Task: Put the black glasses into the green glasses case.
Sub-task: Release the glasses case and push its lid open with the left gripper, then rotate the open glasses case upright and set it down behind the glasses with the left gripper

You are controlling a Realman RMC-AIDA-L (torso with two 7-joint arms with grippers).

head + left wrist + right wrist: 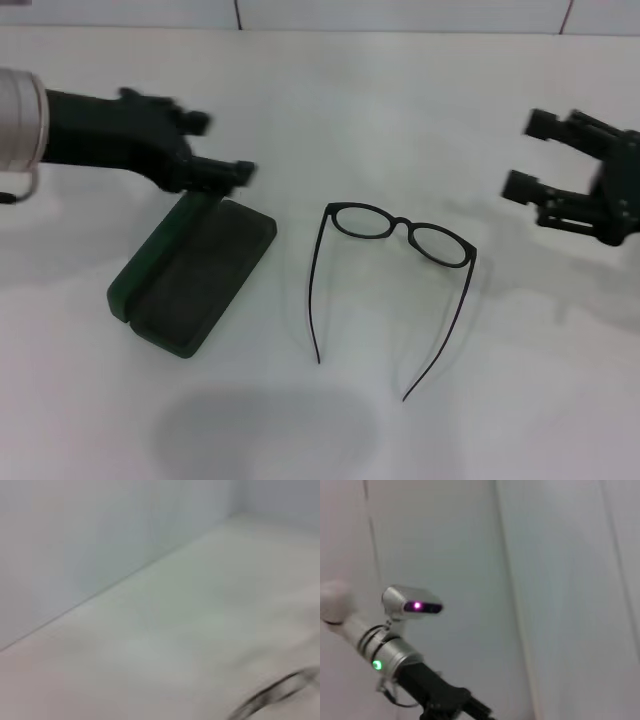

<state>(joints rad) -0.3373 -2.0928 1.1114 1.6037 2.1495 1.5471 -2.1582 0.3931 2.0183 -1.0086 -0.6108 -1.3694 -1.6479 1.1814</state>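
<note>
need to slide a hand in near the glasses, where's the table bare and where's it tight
Bare: the table behind the black glasses, between the left claw and right claw; also the near edge below the temple tips. Tight: the strip between the green glasses case and the glasses' nearer temple.

A plain white desk (400, 120) fills the scene. A pale wall (400, 12) with thin dark seams stands behind it.

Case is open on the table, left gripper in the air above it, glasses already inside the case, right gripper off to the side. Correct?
Not quite. The head view shows the black glasses lying on the table, temples unfolded, beside the green glasses case, not inside. The rest holds: case open, left gripper in the air above it, right gripper off to the side.
</note>
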